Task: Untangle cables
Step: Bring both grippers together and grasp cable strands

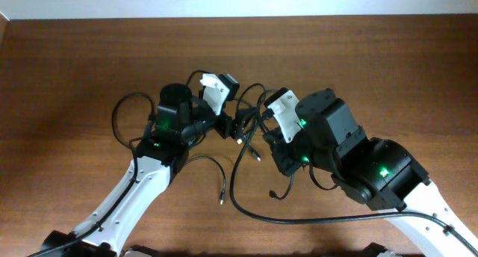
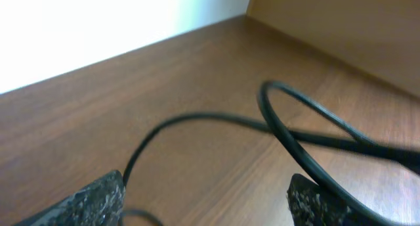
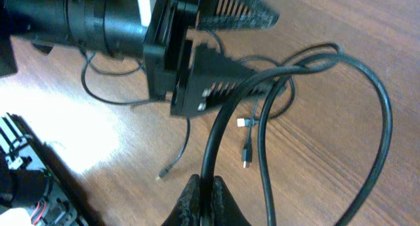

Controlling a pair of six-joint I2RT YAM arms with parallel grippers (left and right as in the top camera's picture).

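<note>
Several thin black cables (image 1: 249,130) lie tangled on the wooden table between my two grippers. My left gripper (image 1: 231,125) is open; in the left wrist view (image 2: 207,201) a black cable loop (image 2: 282,131) runs between and past its wide-apart fingers. My right gripper (image 1: 264,137) is shut on one thicker black cable (image 3: 220,127), pinched between the fingertips (image 3: 207,190). The left gripper (image 3: 262,52) also shows in the right wrist view, open over the tangle. Loose plug ends (image 3: 247,157) lie on the wood.
A long black cable (image 1: 233,190) curves from the tangle toward the table front and off to the right. A thin cable with a plug end (image 1: 222,199) lies by the left arm. A light wall (image 2: 79,29) borders the table's far edge.
</note>
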